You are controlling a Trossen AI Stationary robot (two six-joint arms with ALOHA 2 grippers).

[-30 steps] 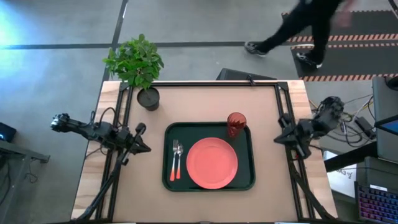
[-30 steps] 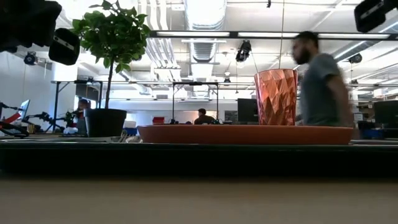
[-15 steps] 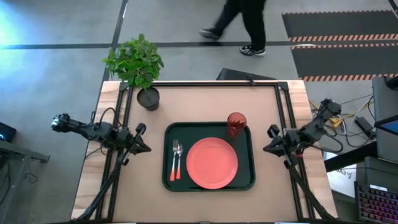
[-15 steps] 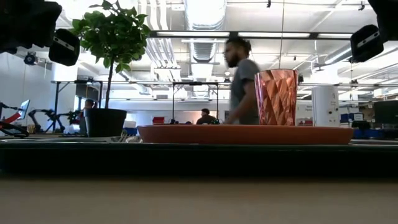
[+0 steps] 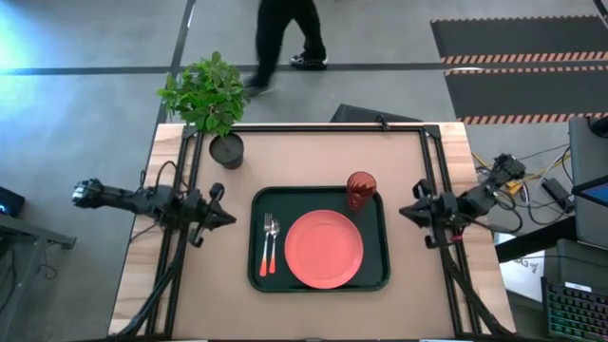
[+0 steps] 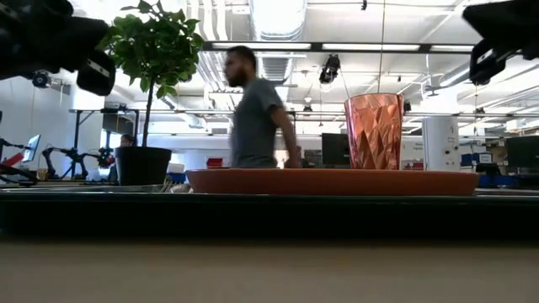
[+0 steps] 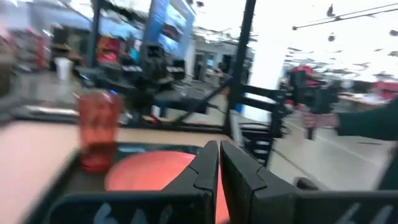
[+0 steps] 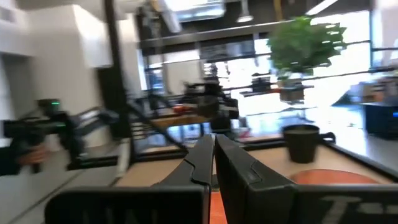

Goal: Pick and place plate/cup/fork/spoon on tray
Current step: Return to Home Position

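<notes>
The dark tray point(image 5: 256, 204) lies at the table's middle. On it rest the coral-orange plate point(image 5: 324, 249), the red-brown cup point(image 5: 360, 188) upright at the far right corner, and the fork and spoon point(image 5: 269, 244) side by side at the left. My left gripper point(image 5: 225, 217) is shut and empty just left of the tray, pointing at it. My right gripper point(image 5: 409, 213) is shut and empty just right of the tray. The left wrist view shows the cup point(image 7: 96, 127) and plate point(image 7: 155, 175) past the shut fingers. In the low view, the cup point(image 6: 374, 130) stands behind the plate point(image 6: 333, 181).
A potted plant point(image 5: 226, 147) stands at the table's far left, behind the tray. Black frame rails point(image 5: 186, 190) run along both table sides under the arms. A person point(image 5: 285, 33) walks on the floor beyond the far edge. Bare table lies near and far of the tray.
My right gripper has swung from the table's right edge toward the tray and come lower. My left gripper has shifted slightly beside the tray's left side. The things on the tray have stayed put. The person behind the table has walked from right to left.
</notes>
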